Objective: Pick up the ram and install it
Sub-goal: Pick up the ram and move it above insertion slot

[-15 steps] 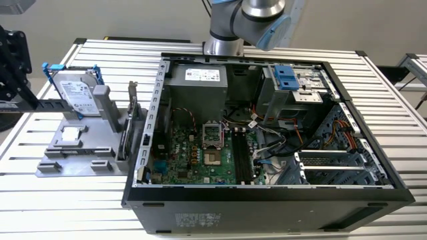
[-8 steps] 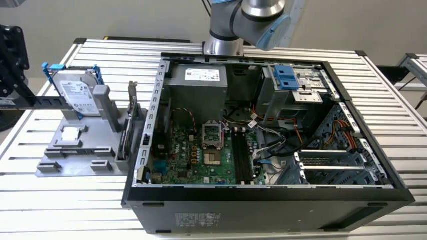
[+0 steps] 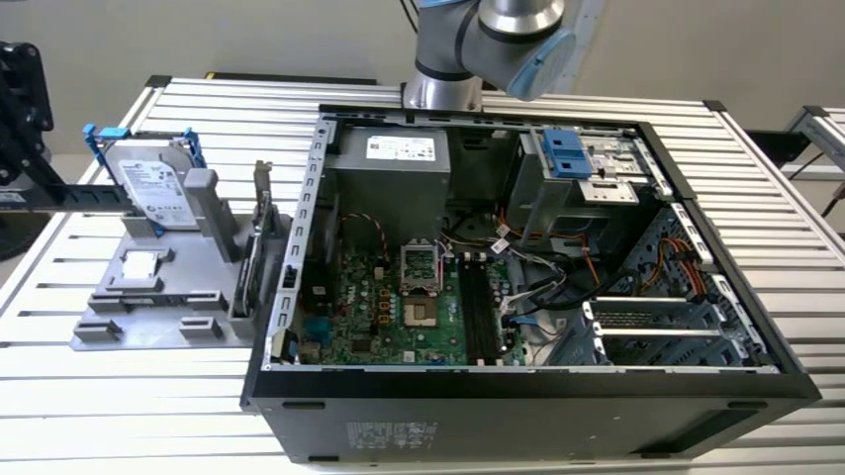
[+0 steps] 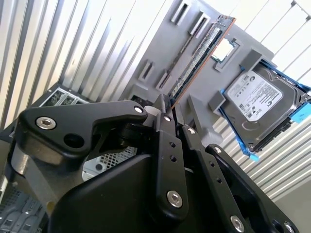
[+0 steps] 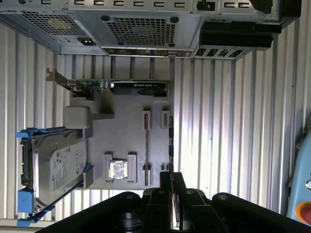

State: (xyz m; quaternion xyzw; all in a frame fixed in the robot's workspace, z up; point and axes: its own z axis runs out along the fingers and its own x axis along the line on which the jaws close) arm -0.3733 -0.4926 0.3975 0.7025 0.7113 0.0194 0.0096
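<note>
The ram (image 4: 201,53) is a long, thin, dark board with a row of black chips and a copper-coloured edge. My gripper (image 4: 175,104) is shut on its middle, and the stick reaches away from the black fingers (image 4: 163,121). In the first wrist view the ram (image 5: 171,141) is seen edge-on as a thin line running out from the gripper (image 5: 171,177), above the edge of the grey fixture (image 5: 126,131). The open computer case (image 3: 528,381) lies on the table, with black memory slots (image 3: 478,307) on its green motherboard. The arm (image 3: 489,40) rises behind the case.
The grey fixture (image 3: 158,317) stands at the exterior view's left, beside the case. It carries a silver hard drive (image 3: 152,188) in a blue bracket, an upright expansion card (image 3: 257,237) and a small square chip (image 5: 118,170). Cables (image 3: 555,277) cross the case interior beside the slots.
</note>
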